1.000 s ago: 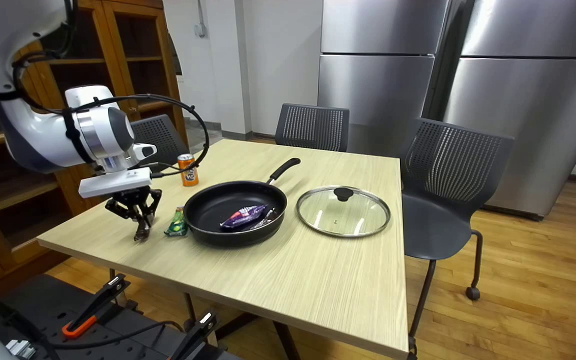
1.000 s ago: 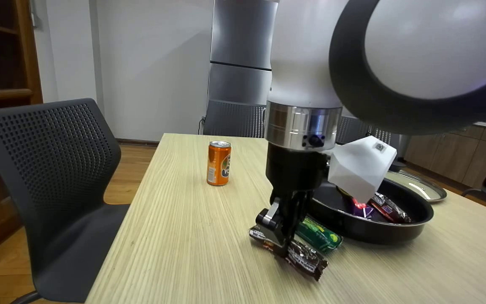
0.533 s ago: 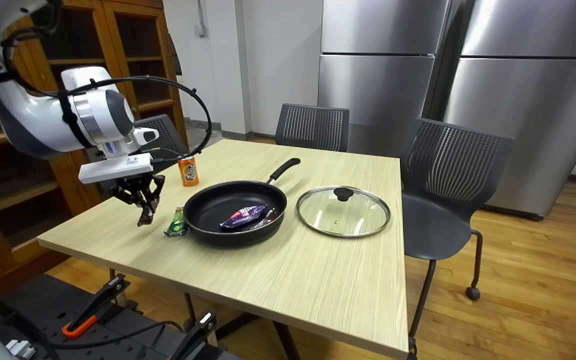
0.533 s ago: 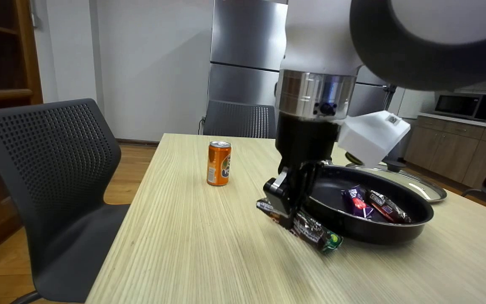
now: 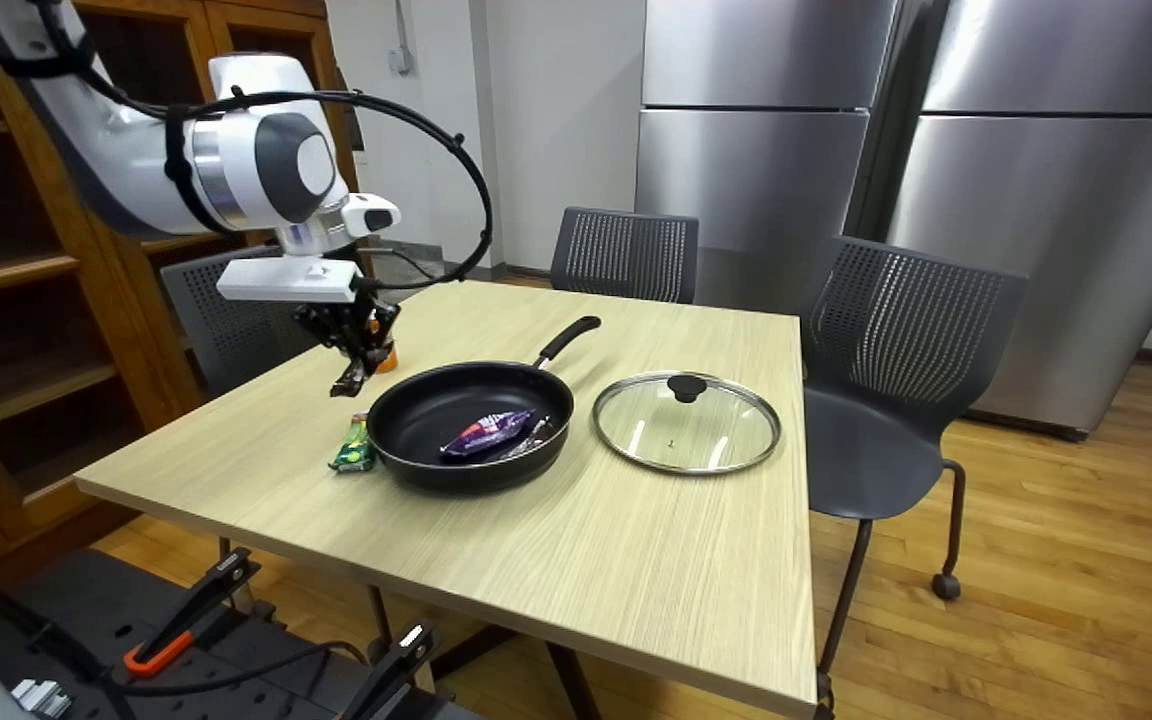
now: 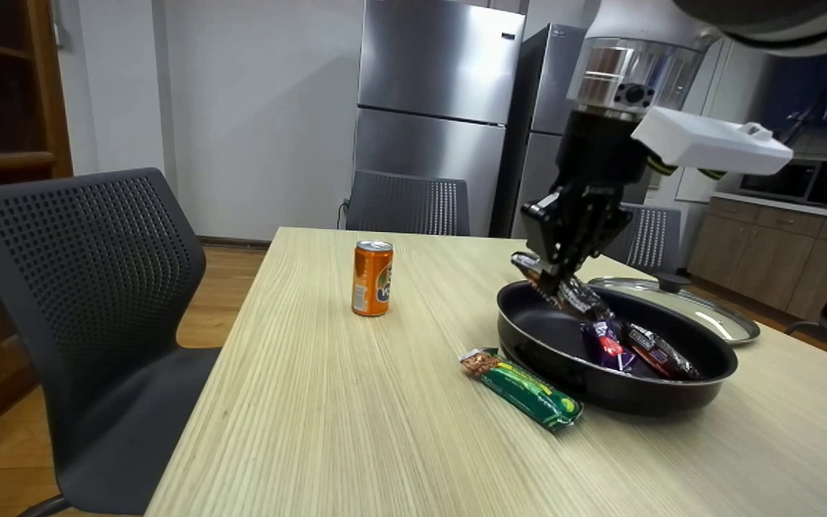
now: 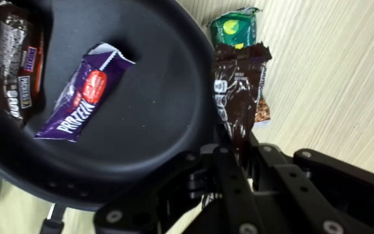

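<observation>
Now lifted off the table [image 6: 313, 402], the brown-wrapped bar [image 7: 239, 87] hangs near the black pan [image 7: 161, 97], pinched in the jaws of the gripper [image 7: 237, 138]; the pick-up, I'd judge, is securely done.

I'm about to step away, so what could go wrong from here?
The brown bar juts out on both sides of the pincer, so it might twist or slip loose. A jutting end could catch on the pan. The green bar lies close beside the pan and might get knocked.
</observation>
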`<state>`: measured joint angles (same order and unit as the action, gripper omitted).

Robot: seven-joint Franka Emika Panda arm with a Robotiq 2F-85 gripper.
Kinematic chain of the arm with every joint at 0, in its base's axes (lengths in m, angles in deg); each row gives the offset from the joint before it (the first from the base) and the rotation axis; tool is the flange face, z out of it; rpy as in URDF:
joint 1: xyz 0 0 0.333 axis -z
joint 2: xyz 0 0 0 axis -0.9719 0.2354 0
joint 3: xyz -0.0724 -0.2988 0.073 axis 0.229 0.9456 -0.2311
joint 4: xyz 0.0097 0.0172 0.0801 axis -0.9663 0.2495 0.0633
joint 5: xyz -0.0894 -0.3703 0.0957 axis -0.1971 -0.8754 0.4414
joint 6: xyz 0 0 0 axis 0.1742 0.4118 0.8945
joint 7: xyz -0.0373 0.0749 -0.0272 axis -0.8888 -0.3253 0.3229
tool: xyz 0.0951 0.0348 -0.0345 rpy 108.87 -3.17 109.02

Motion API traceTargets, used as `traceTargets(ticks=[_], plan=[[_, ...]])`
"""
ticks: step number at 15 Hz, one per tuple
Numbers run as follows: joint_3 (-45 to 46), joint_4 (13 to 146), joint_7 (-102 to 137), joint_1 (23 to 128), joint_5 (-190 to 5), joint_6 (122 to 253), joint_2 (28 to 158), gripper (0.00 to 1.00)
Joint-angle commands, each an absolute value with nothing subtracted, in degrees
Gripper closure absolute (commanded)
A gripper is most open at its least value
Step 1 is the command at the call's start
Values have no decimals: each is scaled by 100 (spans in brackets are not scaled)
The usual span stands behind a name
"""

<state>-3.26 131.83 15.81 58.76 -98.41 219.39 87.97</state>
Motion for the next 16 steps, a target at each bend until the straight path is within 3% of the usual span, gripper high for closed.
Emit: traceTargets(ticks=[1,16], plan=[[-640,13218,1802,6611,-9079,21712,8404,97],[-154,12182,865,6880,-8780,22103,9821,97]])
